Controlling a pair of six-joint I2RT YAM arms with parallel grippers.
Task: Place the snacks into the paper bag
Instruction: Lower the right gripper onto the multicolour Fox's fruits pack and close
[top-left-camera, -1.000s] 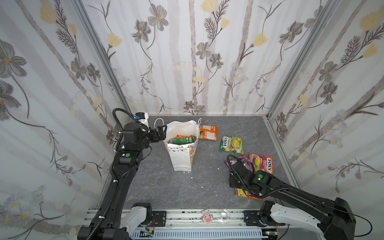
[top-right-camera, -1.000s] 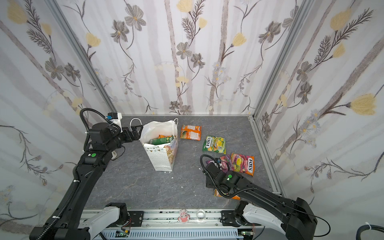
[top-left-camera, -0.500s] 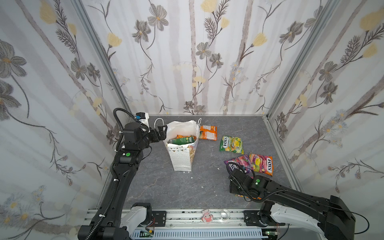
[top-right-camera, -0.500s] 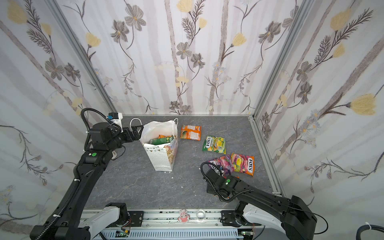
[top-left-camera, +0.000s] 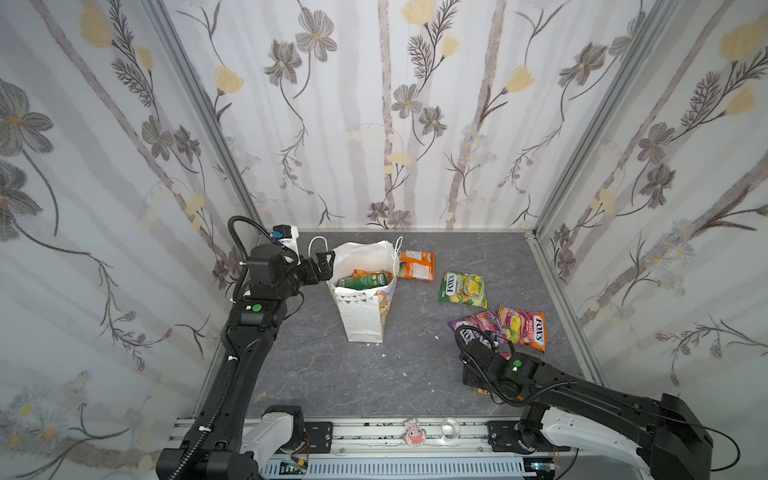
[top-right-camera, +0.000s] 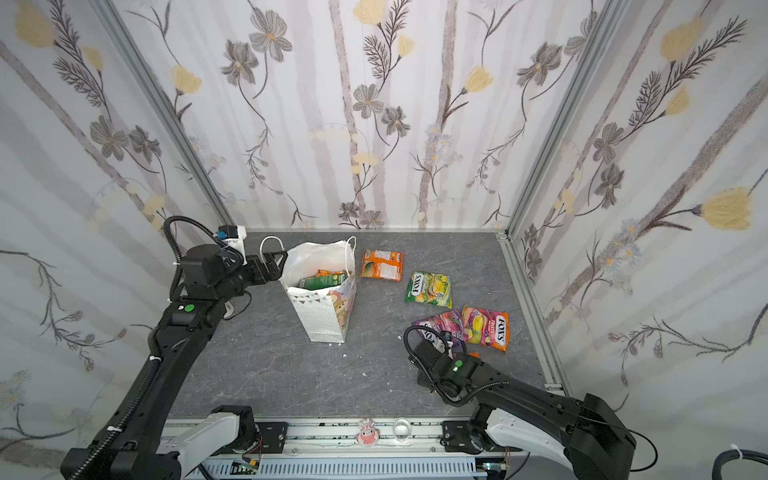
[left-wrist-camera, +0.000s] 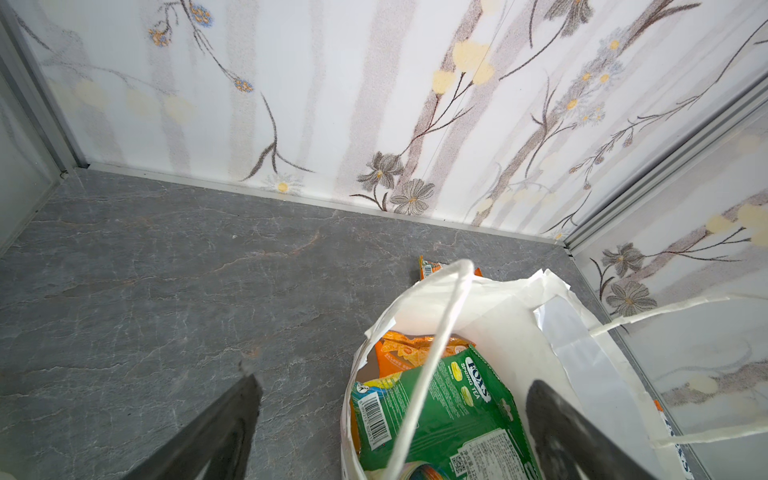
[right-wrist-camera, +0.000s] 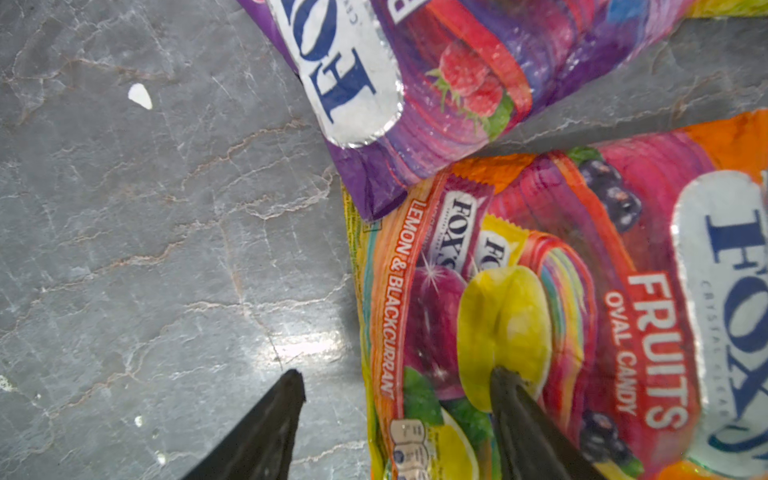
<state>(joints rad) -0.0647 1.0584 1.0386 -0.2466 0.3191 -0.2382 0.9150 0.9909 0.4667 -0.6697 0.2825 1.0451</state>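
The white paper bag (top-left-camera: 363, 316) (top-right-camera: 324, 316) stands upright at the back left, with a green snack (left-wrist-camera: 449, 415) and an orange one (left-wrist-camera: 403, 353) inside. My left gripper (left-wrist-camera: 395, 392) (top-left-camera: 326, 259) is open just outside the bag's left rim, with a cord handle (left-wrist-camera: 436, 357) between its fingers. On the floor lie an orange snack (top-left-camera: 415, 266), a green-yellow one (top-left-camera: 463, 289), a purple one (top-left-camera: 478, 324) (right-wrist-camera: 436, 83) and a pink-orange one (top-left-camera: 521, 328). My right gripper (right-wrist-camera: 397, 374) is open, low over the edge of a fruit candy snack (right-wrist-camera: 540, 311); my right arm mostly hides that snack in both top views.
Flowered walls close in on the left, back and right. White paper scraps (top-left-camera: 384, 356) dot the grey floor. A small pink figure (top-left-camera: 413, 432) and a clear round piece (top-left-camera: 451, 428) sit on the front rail. My right wrist (top-left-camera: 498, 370) hangs low at the front right.
My right arm has drawn back toward the front, uncovering more of the purple snack, and its jaws have spread wider. The left arm and the bag have not moved.
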